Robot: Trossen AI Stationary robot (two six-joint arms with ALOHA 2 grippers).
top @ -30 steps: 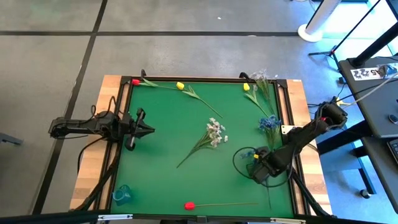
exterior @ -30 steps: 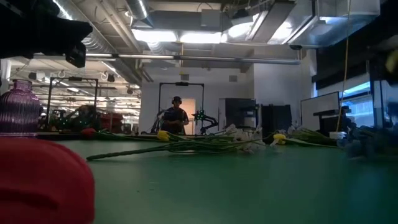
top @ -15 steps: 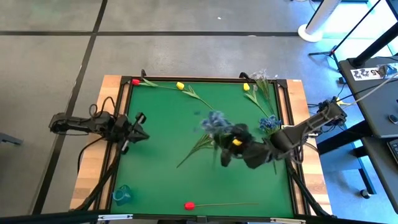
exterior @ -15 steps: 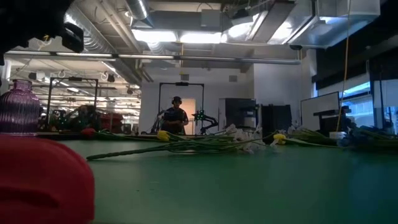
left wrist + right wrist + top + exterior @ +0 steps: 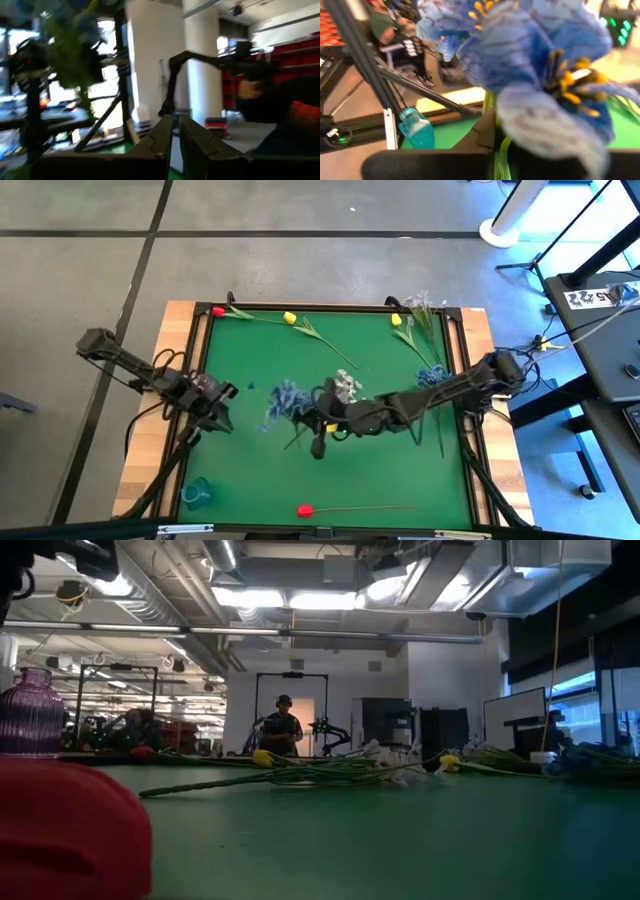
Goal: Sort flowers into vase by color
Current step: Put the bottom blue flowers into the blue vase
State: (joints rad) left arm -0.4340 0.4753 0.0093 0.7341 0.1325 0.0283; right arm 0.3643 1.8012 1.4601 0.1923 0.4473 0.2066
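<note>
High view: near edge, a red tulip (image 5: 305, 510) lies untouched. Mid-table, the right claw (image 5: 318, 442) grips a blue flower (image 5: 285, 401) by its stem; held high over the mat, it could swing and slip. The left claw (image 5: 222, 423), nearly closed and empty, hovers near enough to collide.

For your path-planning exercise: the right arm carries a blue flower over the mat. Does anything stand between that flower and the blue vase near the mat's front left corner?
Nothing visible does. The blue flower hangs in the right gripper; bare green mat lies between it and the blue vase. The left gripper hovers just beside that path.
</note>
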